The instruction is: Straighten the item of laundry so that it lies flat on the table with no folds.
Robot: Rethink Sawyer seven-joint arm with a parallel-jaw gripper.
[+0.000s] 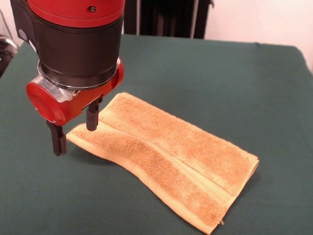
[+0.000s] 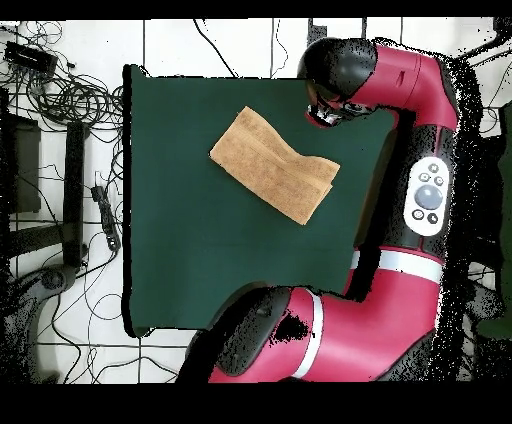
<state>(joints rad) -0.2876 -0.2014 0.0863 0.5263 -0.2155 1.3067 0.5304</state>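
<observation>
From the front, the towel [image 1: 167, 158] lies folded over on itself on the green worktop [image 1: 229, 74], a long strip running from beside the robot's jaws [image 1: 73, 133] down toward the near right. A raised ridge runs along its length where one layer laps over another, and doubled edges show at the near right end. It looks like soft, light terry: it should drape and bend freely, drag a little on the cloth surface, and not break. A sensible hold would be a pinch on the top layer alone at a free corner or edge, so the fold can be peeled open without carrying the whole piece along. The jaws stand moderately open, two dark fingers [image 1: 93, 114] pointing down, straddling the towel's left end: one is over the cloth, the other just off its edge. Nothing is gripped; neither tip touches the cloth.

From overhead, the towel [image 2: 275, 165] sits in the upper middle of the worktop [image 2: 180, 260], slanted, with the arm's head over the spot just beside its upper right edge. The jaws themselves are hidden there.
</observation>
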